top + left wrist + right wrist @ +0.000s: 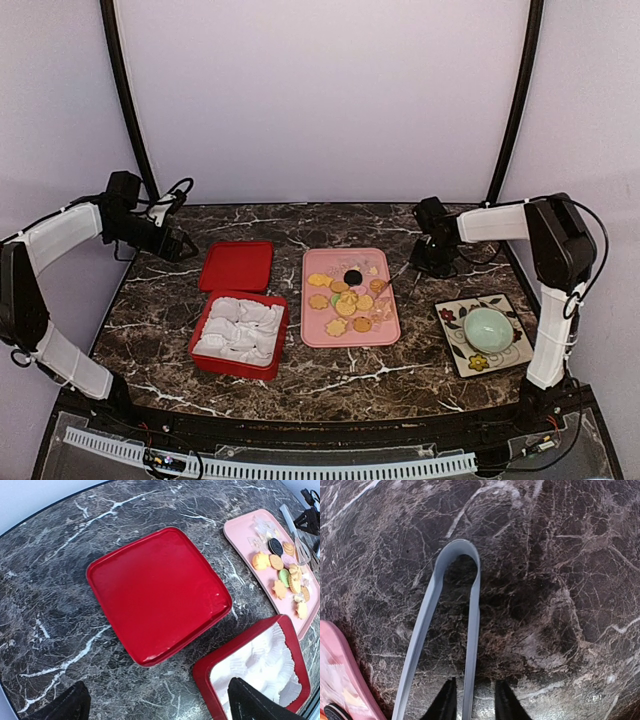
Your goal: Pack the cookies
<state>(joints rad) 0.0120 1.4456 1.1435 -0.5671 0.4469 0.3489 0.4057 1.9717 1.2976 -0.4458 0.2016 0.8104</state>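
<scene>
At far left, near the red lid (237,265), the left gripper (183,246) is held wide and empty. Centrally, the cookies (345,295) are clustered on the pink tray (312,330). They are judged light, thin and brittle, best lifted by their edges. At right, one arm of the grey tongs (427,615) is straddled by the narrow-set right gripper (475,702); contact cannot be confirmed.

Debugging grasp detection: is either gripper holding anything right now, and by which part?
Nothing is clamped. The right gripper straddles one arm of the grey tongs, below the bend, gap visible beside it. The left gripper is open and empty.
</scene>
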